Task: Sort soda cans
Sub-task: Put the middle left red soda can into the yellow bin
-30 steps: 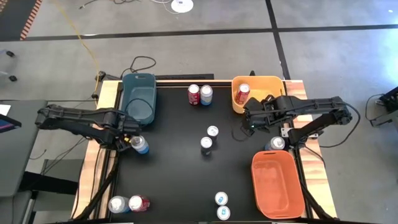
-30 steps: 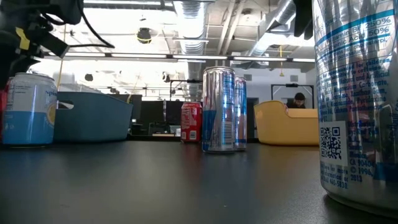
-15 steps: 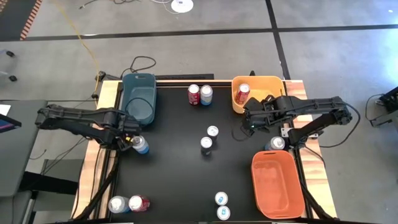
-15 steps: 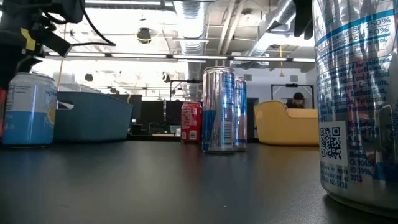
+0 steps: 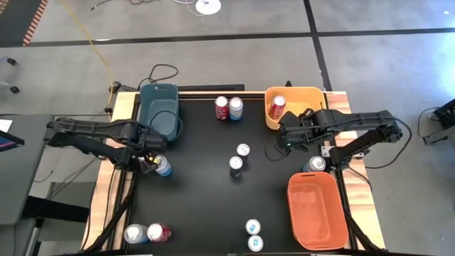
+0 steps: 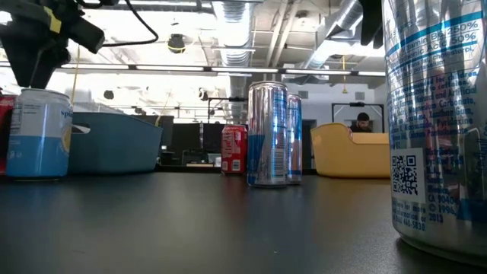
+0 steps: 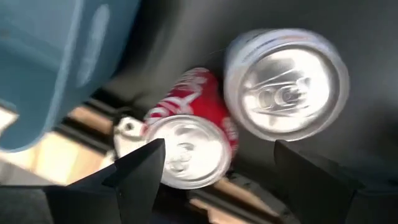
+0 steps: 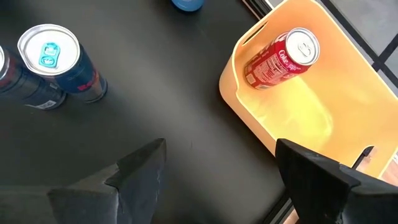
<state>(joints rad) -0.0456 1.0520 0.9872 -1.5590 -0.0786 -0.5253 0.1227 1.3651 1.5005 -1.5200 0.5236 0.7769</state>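
The left gripper (image 5: 151, 162) hung with fingers apart over two cans near the table's left edge, a red can (image 7: 189, 146) just beside a pale blue can (image 5: 163, 167). Thin-walled, light and slick, either likely suited a mid-body grip. The right gripper (image 5: 283, 141) waited, fingers apart, beside the yellow bin (image 5: 313, 94).

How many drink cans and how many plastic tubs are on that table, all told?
Soda cans: 12, counting a red can mostly hidden under the left gripper
Bins: 3
Total: 15
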